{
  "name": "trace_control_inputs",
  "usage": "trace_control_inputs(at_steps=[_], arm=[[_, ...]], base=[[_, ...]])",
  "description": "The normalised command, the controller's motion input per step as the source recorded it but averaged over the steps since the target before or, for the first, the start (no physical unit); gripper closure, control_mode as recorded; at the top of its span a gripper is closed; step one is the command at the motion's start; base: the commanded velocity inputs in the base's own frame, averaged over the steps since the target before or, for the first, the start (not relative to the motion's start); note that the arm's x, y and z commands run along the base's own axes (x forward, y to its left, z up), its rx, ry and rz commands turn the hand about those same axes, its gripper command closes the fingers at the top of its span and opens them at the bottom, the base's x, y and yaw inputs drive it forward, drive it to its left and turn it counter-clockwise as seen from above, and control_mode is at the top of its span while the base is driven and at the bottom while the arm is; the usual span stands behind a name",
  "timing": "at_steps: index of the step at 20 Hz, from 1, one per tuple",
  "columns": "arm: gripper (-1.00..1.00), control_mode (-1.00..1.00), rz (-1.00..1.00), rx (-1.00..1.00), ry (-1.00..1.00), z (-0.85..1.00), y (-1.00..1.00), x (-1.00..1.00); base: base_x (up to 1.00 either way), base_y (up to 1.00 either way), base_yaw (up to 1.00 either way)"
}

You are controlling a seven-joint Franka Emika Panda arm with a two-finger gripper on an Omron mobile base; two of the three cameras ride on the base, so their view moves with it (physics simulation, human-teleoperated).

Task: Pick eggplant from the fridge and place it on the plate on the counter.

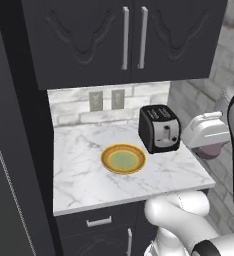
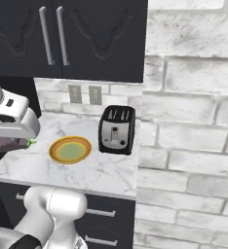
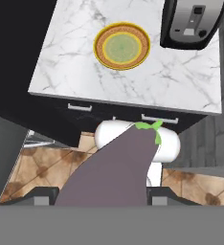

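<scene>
You are in the carry step: the eggplant (image 3: 115, 170) is already in hand and has to travel to the plate (image 1: 123, 159), so the fridge part of the job looks done. Starting at the left of the left base view, a dark tall panel fills the edge, then the white marble counter (image 1: 84, 180) begins, with the yellow-rimmed, green-centred plate lying flat near its middle and nothing on it. Just right of the plate stands the black toaster (image 1: 159, 128), close beside it but apart. Further right, past the counter's edge and raised above its level, hangs the gripper (image 3: 100, 194), its fingers closed around the eggplant, which shows in that view as a purplish bulge under the white hand. In the hand view the eggplant runs forward from between the two dark tips, its green stem end pointing toward the cabinet front, so it sits lengthwise in the grasp and hides much of what lies below. The plate is well ahead of it there, across the counter edge, so the load is still off the counter, over the tiled floor. Your next move, by my reading, calls for bringing the hand across until the eggplant is above the plate's centre, keeping clear of the toaster, then lowering before you release.
</scene>
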Motion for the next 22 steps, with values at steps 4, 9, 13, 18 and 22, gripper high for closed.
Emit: trace_control_inputs(at_steps=[4,9,13,18,22], arm=[[1.0,1.0,0.0,0.0,0.0,0.0,0.0,0.0],[1.0,1.0,0.0,0.0,0.0,0.0,0.0,0.0],[1.0,-1.0,0.03,0.0,0.0,-0.08,0.0,0.14],[1.0,-1.0,0.09,0.0,0.02,-0.45,0.0,0.74],[1.0,-1.0,0.07,0.0,0.04,-0.61,0.0,0.79]], base=[[0.52,-0.13,0.06],[0.45,-0.1,0.11],[0.37,-0.02,0.09],[0.0,0.0,0.0],[0.0,0.0,0.0]])
